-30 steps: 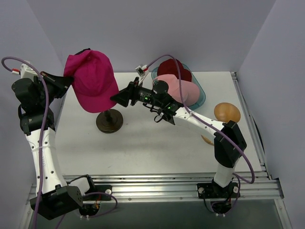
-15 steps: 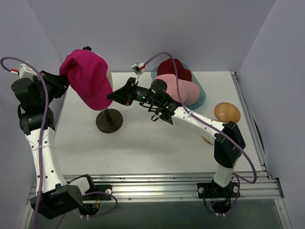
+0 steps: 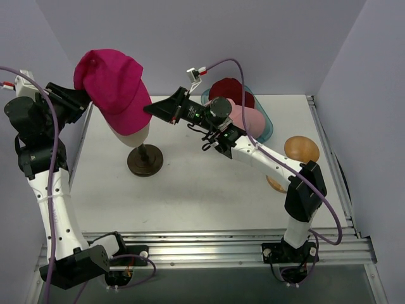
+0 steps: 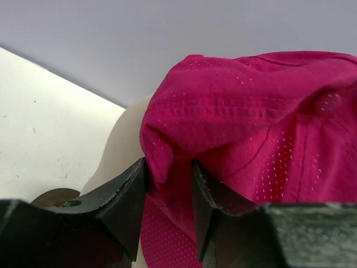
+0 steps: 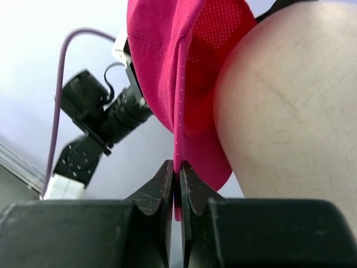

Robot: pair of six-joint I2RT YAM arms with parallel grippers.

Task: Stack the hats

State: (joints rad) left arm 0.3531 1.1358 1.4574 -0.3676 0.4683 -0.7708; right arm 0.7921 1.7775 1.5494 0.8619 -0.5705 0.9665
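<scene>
The magenta peaked cap (image 3: 114,85) sits tilted on top of the cream head form (image 3: 131,133). My right gripper (image 3: 152,109) is shut on the edge of the cap's brim (image 5: 179,139), beside the head form (image 5: 290,111). At the cap's back left, my left gripper (image 3: 81,96) stands open, its fingers (image 4: 124,192) apart with a loose fold of the magenta cap (image 4: 251,123) lying between them. A dark red hat (image 3: 231,92) and a pale pink cap (image 3: 252,120) lie in the teal tray (image 3: 268,131) at the back right.
The head form stands on a dark round base (image 3: 145,161) at mid-left of the white table (image 3: 209,190). A brown wooden oval (image 3: 301,149) sits near the right edge, with a smaller one (image 3: 274,185) partly hidden behind the right arm. Grey walls close in on three sides.
My right gripper has shut on the cap's brim and risen with it. The left jaws have opened around the fold they pinched. The cap sits higher, baring the head form.
</scene>
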